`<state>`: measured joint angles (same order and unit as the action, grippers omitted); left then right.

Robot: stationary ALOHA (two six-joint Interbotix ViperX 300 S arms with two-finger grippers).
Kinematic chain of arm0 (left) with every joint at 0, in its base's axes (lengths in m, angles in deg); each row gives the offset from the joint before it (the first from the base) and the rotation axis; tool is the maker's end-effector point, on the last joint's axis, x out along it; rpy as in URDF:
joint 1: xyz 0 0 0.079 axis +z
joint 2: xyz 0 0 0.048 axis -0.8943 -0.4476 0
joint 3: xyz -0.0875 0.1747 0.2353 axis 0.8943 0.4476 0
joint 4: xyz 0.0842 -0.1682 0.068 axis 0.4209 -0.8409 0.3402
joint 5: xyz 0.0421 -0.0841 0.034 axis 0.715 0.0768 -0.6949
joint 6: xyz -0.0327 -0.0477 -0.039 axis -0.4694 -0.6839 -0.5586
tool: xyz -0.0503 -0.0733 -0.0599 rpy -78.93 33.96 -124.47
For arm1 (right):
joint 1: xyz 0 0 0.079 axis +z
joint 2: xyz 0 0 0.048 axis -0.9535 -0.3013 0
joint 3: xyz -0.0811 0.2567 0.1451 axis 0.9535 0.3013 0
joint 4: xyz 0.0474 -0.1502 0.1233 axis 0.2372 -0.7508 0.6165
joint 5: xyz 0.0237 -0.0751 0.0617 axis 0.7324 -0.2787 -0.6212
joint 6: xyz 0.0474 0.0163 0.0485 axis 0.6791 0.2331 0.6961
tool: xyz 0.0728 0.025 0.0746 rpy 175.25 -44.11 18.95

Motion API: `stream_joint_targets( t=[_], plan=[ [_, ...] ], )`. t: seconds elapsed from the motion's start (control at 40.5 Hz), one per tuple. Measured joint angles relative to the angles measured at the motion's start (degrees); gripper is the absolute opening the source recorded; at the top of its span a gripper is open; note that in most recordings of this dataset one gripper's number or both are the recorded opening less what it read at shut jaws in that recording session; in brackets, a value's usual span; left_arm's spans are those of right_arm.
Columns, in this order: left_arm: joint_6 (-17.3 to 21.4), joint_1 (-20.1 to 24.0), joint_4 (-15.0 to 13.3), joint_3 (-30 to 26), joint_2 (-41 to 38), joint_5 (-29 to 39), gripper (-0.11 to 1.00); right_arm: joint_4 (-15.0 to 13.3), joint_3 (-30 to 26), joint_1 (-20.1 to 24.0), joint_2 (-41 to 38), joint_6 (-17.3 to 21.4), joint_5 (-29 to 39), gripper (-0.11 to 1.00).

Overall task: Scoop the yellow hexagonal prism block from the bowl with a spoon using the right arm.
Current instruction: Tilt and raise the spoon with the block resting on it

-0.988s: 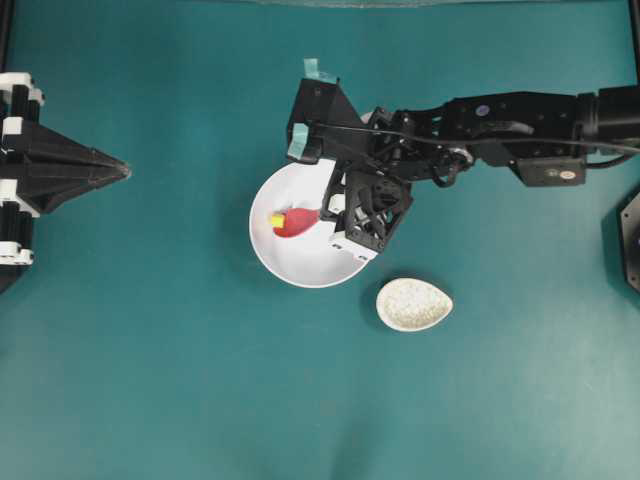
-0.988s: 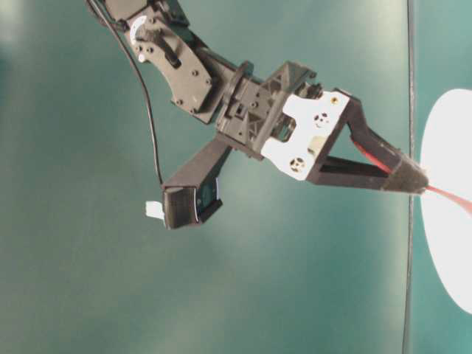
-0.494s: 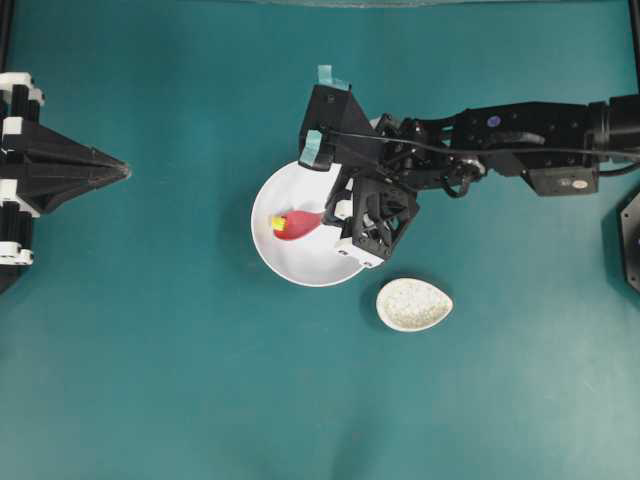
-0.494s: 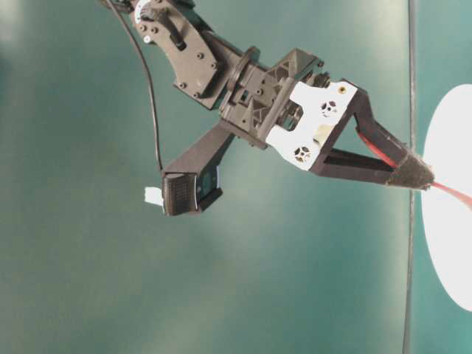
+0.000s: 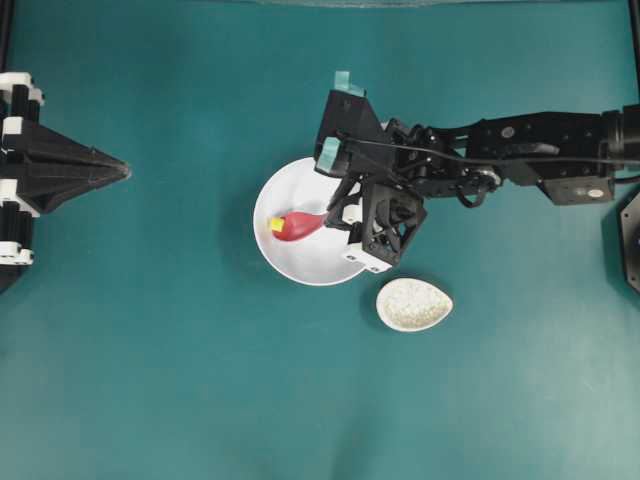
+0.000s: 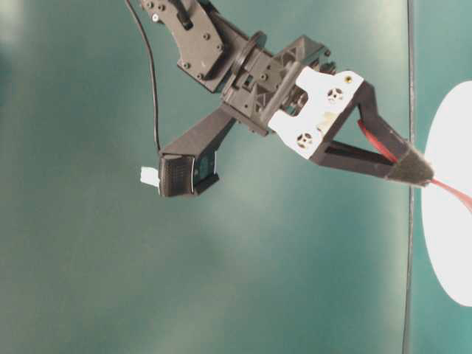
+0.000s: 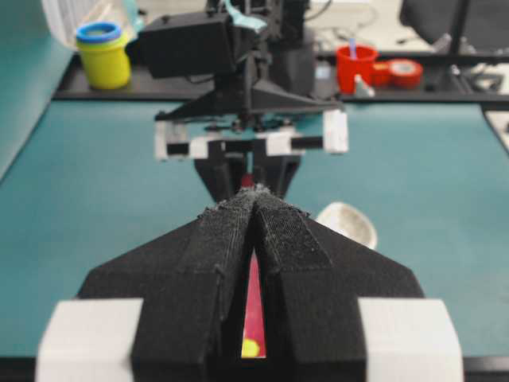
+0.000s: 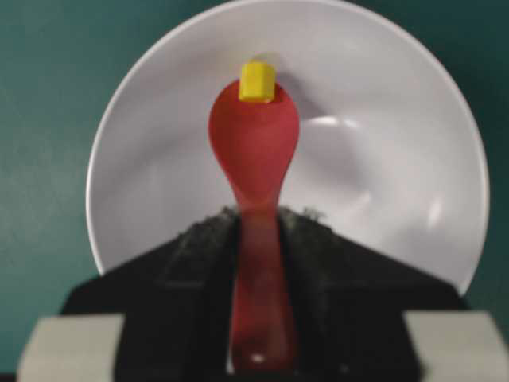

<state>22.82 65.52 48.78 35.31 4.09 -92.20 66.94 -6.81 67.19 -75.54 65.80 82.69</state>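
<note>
One bowl (image 5: 300, 262), one spoon (image 5: 298, 225), one yellow block (image 5: 276, 225); the right gripper (image 8: 258, 239) grips the spoon, the left gripper (image 7: 254, 203) is pinched closed; only the overhead and left wrist views show the spoon rest (image 5: 414, 304)

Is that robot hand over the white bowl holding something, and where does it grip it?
Yes: the right hand holds the red spoon by its handle.

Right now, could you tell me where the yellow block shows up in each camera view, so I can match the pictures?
Overhead: the yellow block is left of centre, at the spoon tip, over the bowl.
Table-level: not in view.
Left wrist: bottom centre, seen through the gap under the left gripper.
Right wrist: top centre, at the spoon's far end.
Shared landmark: the spoon.
</note>
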Motion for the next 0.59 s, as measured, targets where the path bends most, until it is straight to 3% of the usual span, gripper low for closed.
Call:
stream_joint_targets(
  t=[0.593],
  plan=[
    [-0.18, 0.0, 0.0, 0.0, 0.0, 0.0, 0.0, 0.09, 4.92, 0.97, 1.49, 0.18, -8.79, 0.24]
  ],
)
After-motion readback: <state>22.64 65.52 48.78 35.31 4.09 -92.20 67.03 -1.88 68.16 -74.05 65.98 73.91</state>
